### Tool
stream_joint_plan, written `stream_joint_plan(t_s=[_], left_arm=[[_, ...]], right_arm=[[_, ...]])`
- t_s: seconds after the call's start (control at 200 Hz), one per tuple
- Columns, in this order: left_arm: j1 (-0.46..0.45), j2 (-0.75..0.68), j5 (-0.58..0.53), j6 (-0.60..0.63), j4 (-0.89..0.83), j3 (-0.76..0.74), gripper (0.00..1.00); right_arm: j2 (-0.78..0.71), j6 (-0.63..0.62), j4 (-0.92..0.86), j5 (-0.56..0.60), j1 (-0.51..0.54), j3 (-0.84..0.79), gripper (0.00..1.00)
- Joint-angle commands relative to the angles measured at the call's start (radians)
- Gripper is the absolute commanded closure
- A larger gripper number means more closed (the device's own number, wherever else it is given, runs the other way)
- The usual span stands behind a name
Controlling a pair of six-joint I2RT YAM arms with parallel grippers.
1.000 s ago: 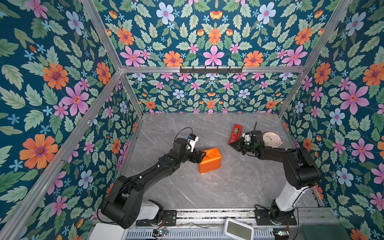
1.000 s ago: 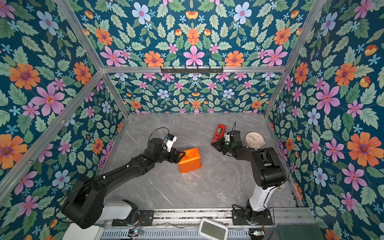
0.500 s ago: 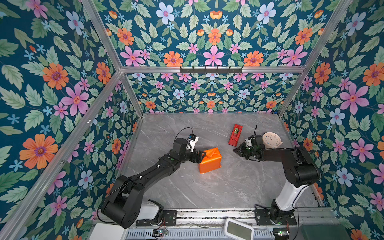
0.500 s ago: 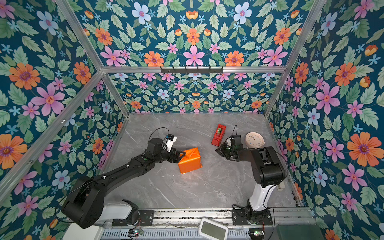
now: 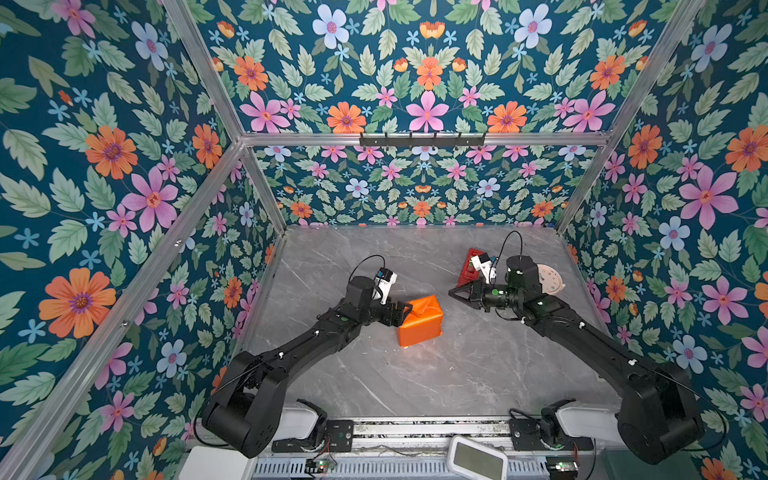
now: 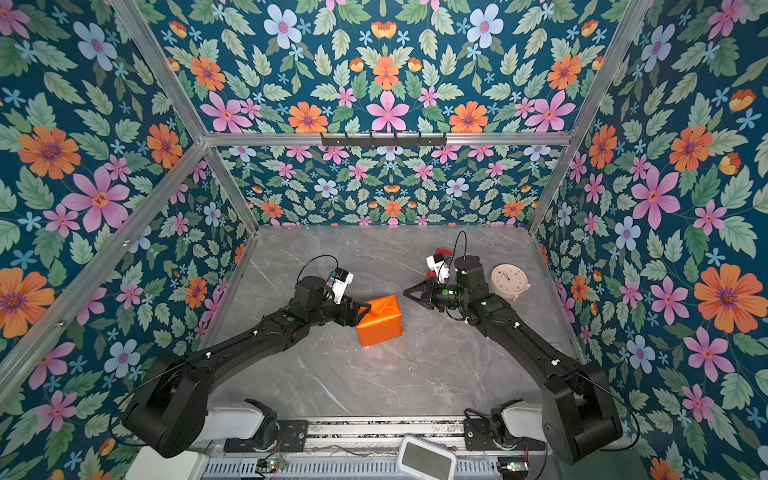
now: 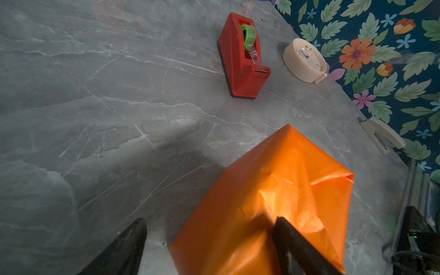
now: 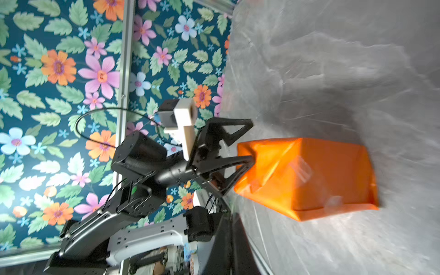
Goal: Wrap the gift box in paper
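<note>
glossy creased orange paper (image 5: 419, 320)

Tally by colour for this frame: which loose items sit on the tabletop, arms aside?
Orange: 1, the paper parcel
Red: 1, the tape dispenser
Cream: 2, the round clock and the stapler
Total: 4

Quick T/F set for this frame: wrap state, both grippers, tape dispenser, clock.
1. The glossy orange paper is folded into a closed block shape. True.
2. The left gripper is shut. False: its jaws stand wide open, one finger on the paper's folded end.
3. The right gripper grips the red plastic tape dispenser. False: it is shut, clear of the dispenser.
4. The dispenser's tape roll is blue. False: green.
5. A round cream clock lies beside the dispenser. True.
</note>
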Motion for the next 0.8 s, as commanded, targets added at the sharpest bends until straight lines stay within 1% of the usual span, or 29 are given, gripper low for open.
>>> stream_joint_plan(t_s=[0.0,0.24,0.49,0.795], left_arm=[[-0.003,-0.002,-0.018,0.040,-0.124,-0.013,0.15],[-0.008,-0.001,-0.022,0.041,-0.126,-0.014,0.15],[-0.009,-0.001,-0.028,0.043,-0.126,-0.013,0.15],[-0.009,-0.001,-0.025,0.043,-0.123,-0.015,0.15]], right_arm=[[0.051,0.006,-0.088,-0.012,0.059,0.055,1.00],[0.178,0.027,-0.095,-0.028,0.153,0.139,1.00],[0.267,0.051,-0.097,-0.071,0.157,0.190,1.00],[0.320,0.077,-0.046,-0.083,0.158,0.201,1.00]])
